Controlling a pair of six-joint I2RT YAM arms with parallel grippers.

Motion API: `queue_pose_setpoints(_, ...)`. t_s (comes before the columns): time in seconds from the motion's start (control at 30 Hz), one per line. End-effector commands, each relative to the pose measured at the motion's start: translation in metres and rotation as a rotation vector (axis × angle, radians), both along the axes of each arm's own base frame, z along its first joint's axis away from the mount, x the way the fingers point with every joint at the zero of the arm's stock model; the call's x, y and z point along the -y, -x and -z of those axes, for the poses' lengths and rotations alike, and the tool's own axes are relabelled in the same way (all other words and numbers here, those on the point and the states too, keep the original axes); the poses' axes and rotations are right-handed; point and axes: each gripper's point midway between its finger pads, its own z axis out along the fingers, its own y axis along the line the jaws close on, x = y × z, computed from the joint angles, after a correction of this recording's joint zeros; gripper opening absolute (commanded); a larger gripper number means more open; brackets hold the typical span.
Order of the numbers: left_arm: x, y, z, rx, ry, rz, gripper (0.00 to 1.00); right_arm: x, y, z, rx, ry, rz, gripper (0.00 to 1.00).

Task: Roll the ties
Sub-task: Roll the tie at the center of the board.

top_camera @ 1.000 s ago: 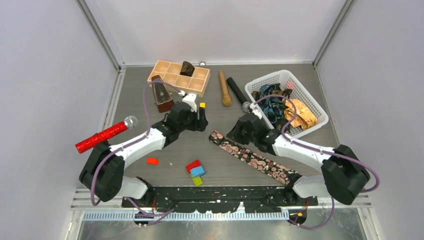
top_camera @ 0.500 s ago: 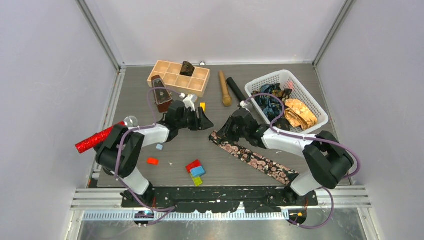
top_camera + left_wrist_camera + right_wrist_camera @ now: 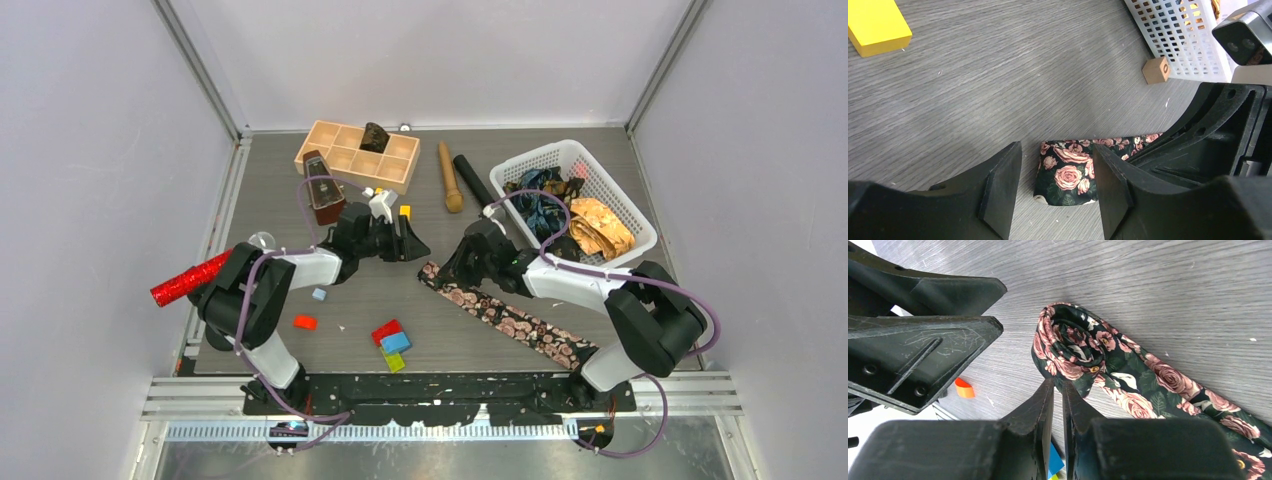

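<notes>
At the worktop's (image 3: 270,195) far right: white basket (image 3: 560,150), containing blue-teal tie (image 3: 541,208) and golden tie (image 3: 603,228). Outside: rose tie (image 3: 510,318), left hand (image 3: 1057,172) apart astride its end, right hand (image 3: 1058,390) apparently pinching it.

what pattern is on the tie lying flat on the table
The tie has pink roses with green leaves on black, clearest in the right wrist view.

Left claw (image 3: 1056,148) low, jaws apart; right claw (image 3: 1058,382) facing it, nearly closed
</notes>
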Motion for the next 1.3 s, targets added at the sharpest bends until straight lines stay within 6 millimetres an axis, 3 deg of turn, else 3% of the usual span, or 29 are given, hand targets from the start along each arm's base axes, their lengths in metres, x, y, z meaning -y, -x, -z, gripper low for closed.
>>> queue_pose_setpoints(0.0, 0.005, -0.001, -0.006, 0.03, 0.027, 0.023, 0.56, -0.001, -0.005, -0.006, 0.01, 0.005, 0.019, 0.18)
queue_pose_setpoints(0.77, 0.006, 0.014, 0.015, -0.012, 0.003, 0.105, 0.56, 0.003, -0.003, 0.02, -0.029, 0.037, 0.035, 0.18)
queue_pose_setpoints(1.27, 0.013, 0.025, 0.021, -0.049, 0.011, 0.197, 0.55, 0.018, -0.002, 0.035, -0.035, 0.112, 0.075, 0.18)
